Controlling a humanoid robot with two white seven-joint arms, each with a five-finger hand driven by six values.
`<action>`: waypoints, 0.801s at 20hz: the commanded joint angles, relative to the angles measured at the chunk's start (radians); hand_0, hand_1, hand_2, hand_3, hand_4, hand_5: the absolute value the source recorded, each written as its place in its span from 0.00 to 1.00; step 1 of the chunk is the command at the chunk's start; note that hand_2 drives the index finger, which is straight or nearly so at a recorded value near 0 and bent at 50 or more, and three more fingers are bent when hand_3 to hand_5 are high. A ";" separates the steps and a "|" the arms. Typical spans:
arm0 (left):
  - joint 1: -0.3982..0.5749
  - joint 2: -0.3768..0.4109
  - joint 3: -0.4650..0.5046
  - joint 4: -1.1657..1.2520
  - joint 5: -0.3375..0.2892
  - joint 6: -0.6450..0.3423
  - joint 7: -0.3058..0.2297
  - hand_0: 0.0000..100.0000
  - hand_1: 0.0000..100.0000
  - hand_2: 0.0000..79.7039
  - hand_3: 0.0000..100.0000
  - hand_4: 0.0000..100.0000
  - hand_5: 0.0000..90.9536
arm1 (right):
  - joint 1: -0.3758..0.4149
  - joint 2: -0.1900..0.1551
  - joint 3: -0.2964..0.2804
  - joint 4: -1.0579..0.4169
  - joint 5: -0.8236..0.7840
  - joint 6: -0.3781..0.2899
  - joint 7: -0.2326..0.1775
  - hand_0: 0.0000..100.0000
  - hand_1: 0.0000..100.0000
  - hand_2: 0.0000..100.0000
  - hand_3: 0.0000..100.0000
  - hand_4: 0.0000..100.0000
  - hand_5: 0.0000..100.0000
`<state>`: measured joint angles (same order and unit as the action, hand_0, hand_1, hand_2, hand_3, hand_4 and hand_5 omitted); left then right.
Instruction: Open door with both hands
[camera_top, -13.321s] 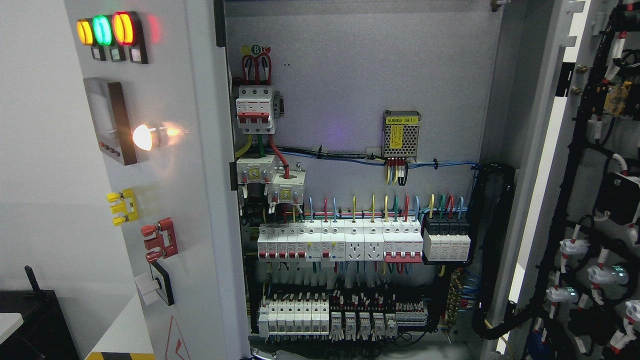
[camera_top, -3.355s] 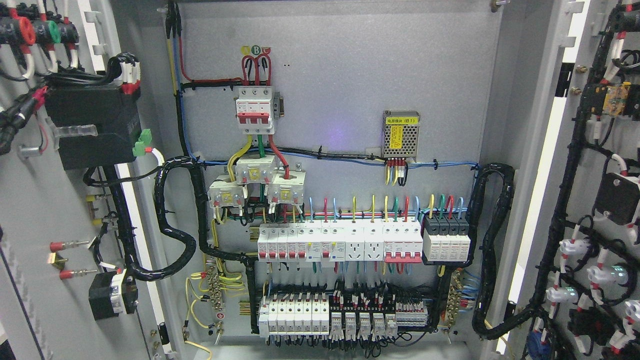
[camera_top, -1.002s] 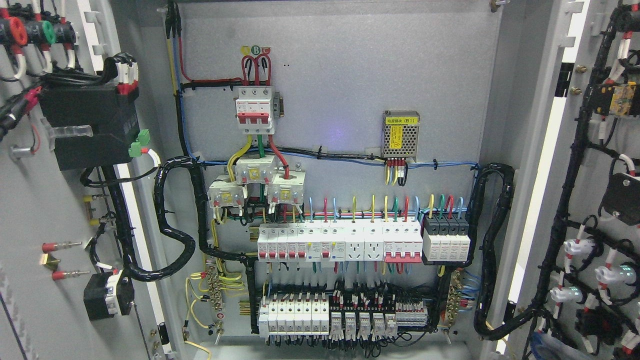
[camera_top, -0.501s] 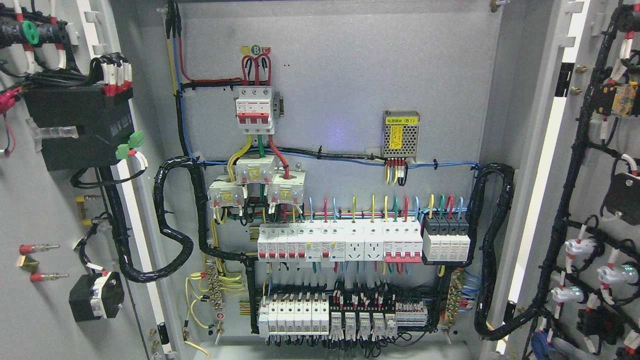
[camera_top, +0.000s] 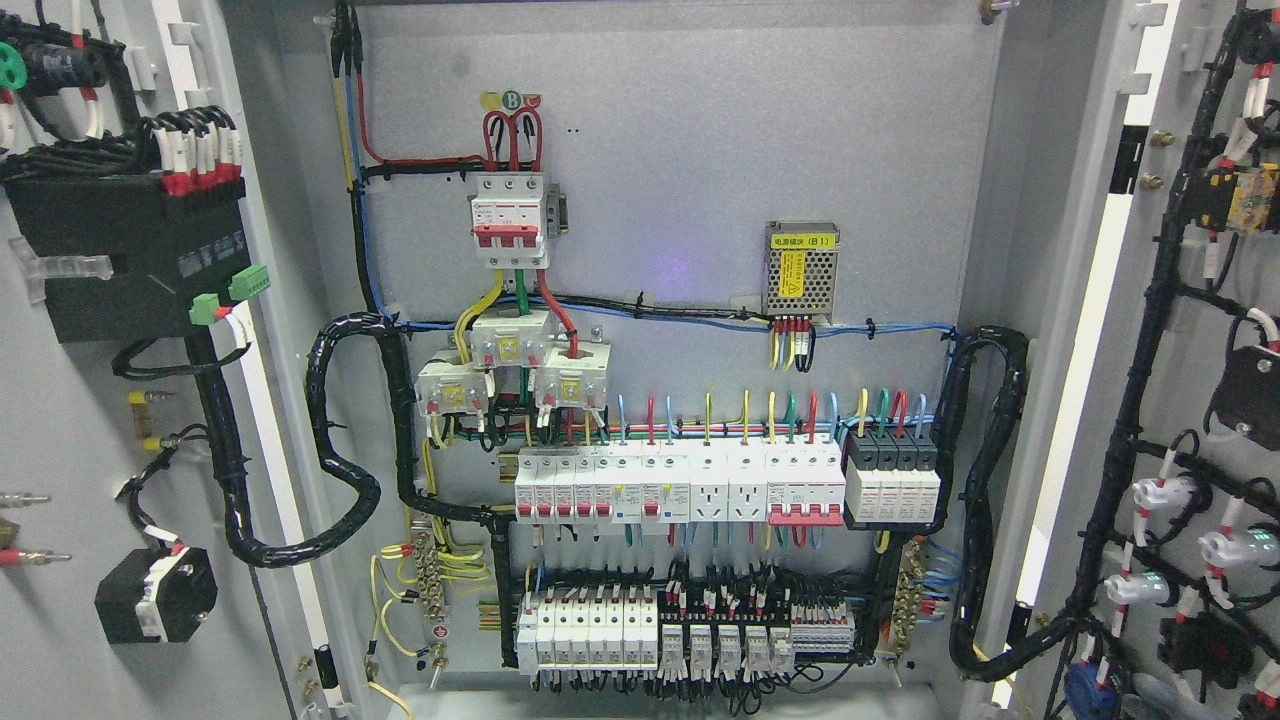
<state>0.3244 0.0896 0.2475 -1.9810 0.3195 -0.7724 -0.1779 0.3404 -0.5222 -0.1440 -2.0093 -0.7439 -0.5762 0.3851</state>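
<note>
**Cabinet interior exposed, both doors swung out**

Background: grey steel backplate (camera_top: 700, 150) of an electrical cabinet fills the centre of the head view. Mounted on it: a 3-pole breaker (camera_top: 511, 218) upper left, a mesh-cased power supply w/ yellow label (camera_top: 802, 270) to its right, a row of white breakers and sockets (camera_top: 680, 485) across the middle, and a lower row of terminal blocks and relays (camera_top: 690, 630). Black corrugated cable looms run down both sides: left loom (camera_top: 345, 440), right loom (camera_top: 985, 500).

Left door (camera_top: 60, 450) stands open at the left edge, inner face toward the camera; it carries a black module (camera_top: 130, 255) w/ green connectors and a small black switch body (camera_top: 155, 595). Right door (camera_top: 1190, 400) stands open at the right edge, inner face also showing, w/ wired indicator backs (camera_top: 1160, 495) along a black harness.

Robot hand status: neither the left nor the right is in frame, so finger state cannot be told.
</note>
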 joint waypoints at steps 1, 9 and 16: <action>-0.001 0.059 0.168 0.007 0.055 -0.351 0.002 0.00 0.00 0.00 0.00 0.00 0.00 | 0.014 0.014 -0.040 0.000 -0.003 -0.001 0.000 0.38 0.00 0.00 0.00 0.00 0.00; -0.010 0.082 0.231 0.109 0.095 -0.275 0.001 0.00 0.00 0.00 0.00 0.00 0.00 | 0.028 0.016 -0.062 0.000 -0.015 -0.010 0.000 0.38 0.00 0.00 0.00 0.00 0.00; -0.044 0.133 0.253 0.231 0.148 -0.173 0.000 0.00 0.00 0.00 0.00 0.00 0.00 | 0.042 0.014 -0.074 -0.009 -0.017 -0.014 0.000 0.38 0.00 0.00 0.00 0.00 0.00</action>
<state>0.3051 0.1612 0.4233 -1.8841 0.4345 -0.7725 -0.1747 0.3686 -0.5103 -0.1909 -2.0112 -0.7583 -0.5868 0.3855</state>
